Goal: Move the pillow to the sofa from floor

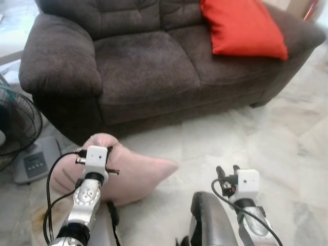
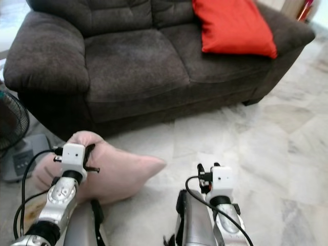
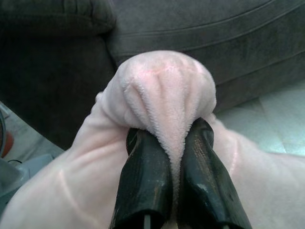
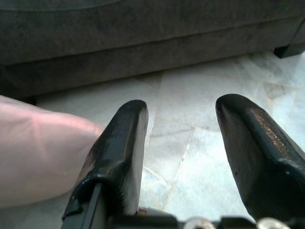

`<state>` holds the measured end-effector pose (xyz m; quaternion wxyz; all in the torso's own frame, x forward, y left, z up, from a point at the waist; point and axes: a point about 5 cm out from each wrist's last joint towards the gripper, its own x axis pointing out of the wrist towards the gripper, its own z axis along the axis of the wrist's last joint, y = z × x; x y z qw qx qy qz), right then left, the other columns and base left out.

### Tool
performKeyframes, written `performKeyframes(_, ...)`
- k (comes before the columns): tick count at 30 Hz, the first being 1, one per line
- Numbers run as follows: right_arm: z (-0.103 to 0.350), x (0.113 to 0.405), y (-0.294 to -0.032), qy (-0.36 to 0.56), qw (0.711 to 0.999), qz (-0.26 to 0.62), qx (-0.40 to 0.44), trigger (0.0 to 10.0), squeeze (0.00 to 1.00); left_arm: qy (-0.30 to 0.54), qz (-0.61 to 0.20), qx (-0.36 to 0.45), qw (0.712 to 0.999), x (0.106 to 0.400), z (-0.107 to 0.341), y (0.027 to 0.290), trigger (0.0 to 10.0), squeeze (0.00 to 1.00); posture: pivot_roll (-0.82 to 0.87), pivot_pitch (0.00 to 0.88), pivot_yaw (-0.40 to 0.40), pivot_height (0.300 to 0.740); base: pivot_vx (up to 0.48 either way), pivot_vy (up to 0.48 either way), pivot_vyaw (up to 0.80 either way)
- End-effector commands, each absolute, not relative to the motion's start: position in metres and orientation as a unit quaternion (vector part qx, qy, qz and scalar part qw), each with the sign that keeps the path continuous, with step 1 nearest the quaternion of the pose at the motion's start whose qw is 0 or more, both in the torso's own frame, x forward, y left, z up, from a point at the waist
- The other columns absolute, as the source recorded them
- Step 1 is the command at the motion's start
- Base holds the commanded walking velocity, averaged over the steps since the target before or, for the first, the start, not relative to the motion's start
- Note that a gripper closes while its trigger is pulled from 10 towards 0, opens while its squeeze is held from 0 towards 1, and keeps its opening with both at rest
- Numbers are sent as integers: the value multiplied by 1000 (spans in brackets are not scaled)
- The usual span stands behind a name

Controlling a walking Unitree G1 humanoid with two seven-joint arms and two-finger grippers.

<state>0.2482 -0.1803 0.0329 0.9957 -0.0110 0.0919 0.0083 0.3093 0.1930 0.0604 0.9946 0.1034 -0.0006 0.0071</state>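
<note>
Left wrist view: left hand point(image 3: 174, 138) pinches pink pillow point(image 3: 162, 90).

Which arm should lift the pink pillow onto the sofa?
Left. The left gripper is shut on a fold of the pink pillow. The right gripper hangs open over bare floor, beside the pillow.

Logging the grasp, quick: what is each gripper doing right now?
Left gripper: shut on a fold of the pink pillow.
Right gripper: open, holding nothing, above the floor.
</note>
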Motion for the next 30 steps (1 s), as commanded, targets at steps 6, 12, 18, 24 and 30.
performKeyframes(6, 32, 249, -181, 87, 996, 5, -6, 10000, 0, -61, -1, 117, 991, 316, 84, 187, 10000, 0, -14, 71, -13, 604, 0, 0, 0)
performKeyframes(12, 32, 251, -179, 86, 996, 7, -4, 10000, 0, -69, -1, 115, 991, 316, 89, 185, 10000, 0, -6, 68, -13, 649, 0, 0, 0)
performKeyframes(18, 32, 253, -175, 84, 996, 13, -1, 10000, 0, -72, -3, 115, 991, 318, 92, 184, 10000, 0, -4, 66, -9, 663, 0, 0, 0)
performKeyframes(24, 33, 254, -175, 80, 997, 12, 2, 10000, 0, -76, -7, 114, 991, 318, 94, 182, 10000, 0, -1, 61, -6, 663, 0, 0, 0)
performKeyframes(30, 34, 255, -176, 75, 997, 9, 2, 10000, 0, -83, -8, 112, 990, 319, 99, 181, 10000, 0, 2, 60, -3, 663, 0, 0, 0)
